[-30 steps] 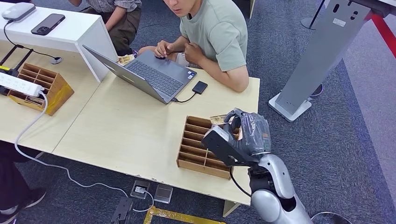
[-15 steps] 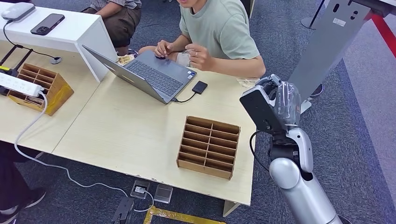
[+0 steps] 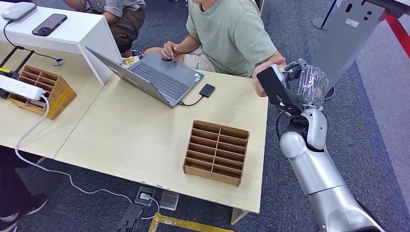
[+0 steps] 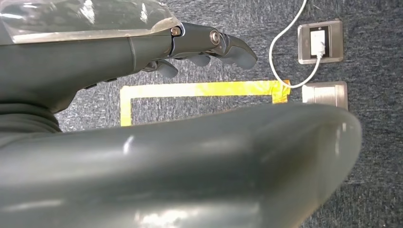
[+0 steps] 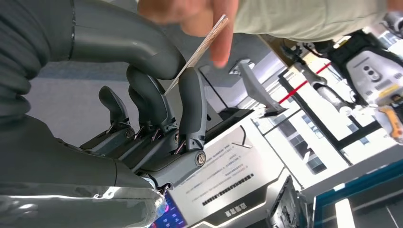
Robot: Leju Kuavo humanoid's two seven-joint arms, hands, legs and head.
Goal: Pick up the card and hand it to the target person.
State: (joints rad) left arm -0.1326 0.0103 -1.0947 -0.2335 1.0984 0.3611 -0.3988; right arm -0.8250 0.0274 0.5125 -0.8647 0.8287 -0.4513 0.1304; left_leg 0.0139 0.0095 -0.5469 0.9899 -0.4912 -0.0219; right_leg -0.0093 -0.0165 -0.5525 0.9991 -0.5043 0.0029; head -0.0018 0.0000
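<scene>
Head view: the right hand (image 3: 296, 82) is raised off the far right corner of the wooden table (image 3: 125, 130), at about 2 o'clock from the wooden slotted organizer (image 3: 216, 152). A person's hand (image 3: 261, 77) is seen close to the right hand's left side; the card cannot be made out here. The person in a green shirt (image 3: 232, 34) is seated at 12 o'clock from the organizer. An open laptop (image 3: 154, 77) lies at 10 o'clock from the organizer, with a small black drive (image 3: 207, 90) cabled just beside it. A second organizer (image 3: 41, 89) and a white power strip (image 3: 19, 87) are seen at the table's far left.

Left wrist view: the left hand (image 4: 190, 45) hangs over grey carpet, fingers loosely curled with nothing in them. Yellow floor tape (image 4: 199, 89) and a floor socket (image 4: 320, 42) with a white cable are seen beneath.

Right wrist view: the card (image 5: 197, 52) is pinched edge-on between the thumb and a finger (image 5: 192, 102) of the right hand (image 5: 157, 104). The card's other end is gripped by the person's fingers (image 5: 221, 33); it is touched by both at once.
</scene>
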